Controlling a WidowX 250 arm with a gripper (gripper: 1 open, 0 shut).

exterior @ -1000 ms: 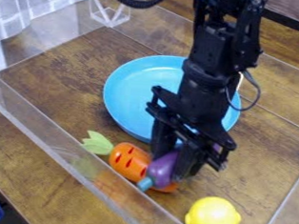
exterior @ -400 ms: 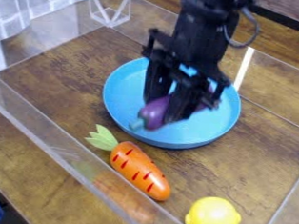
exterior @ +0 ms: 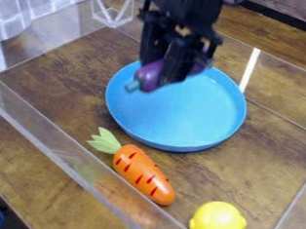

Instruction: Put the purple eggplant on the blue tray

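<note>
The black metal pincer (exterior: 148, 69) is closing firmly on the small glossy dark-purple eggplant (exterior: 151, 75) – it is holding it raised above the round bright-blue plastic tray (exterior: 177, 110) – near the tray's far side.

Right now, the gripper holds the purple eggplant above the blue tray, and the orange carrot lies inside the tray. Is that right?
Not quite: the camera view shows the orange carrot outside the blue tray. The gripper does hold the purple eggplant above the tray.
</note>
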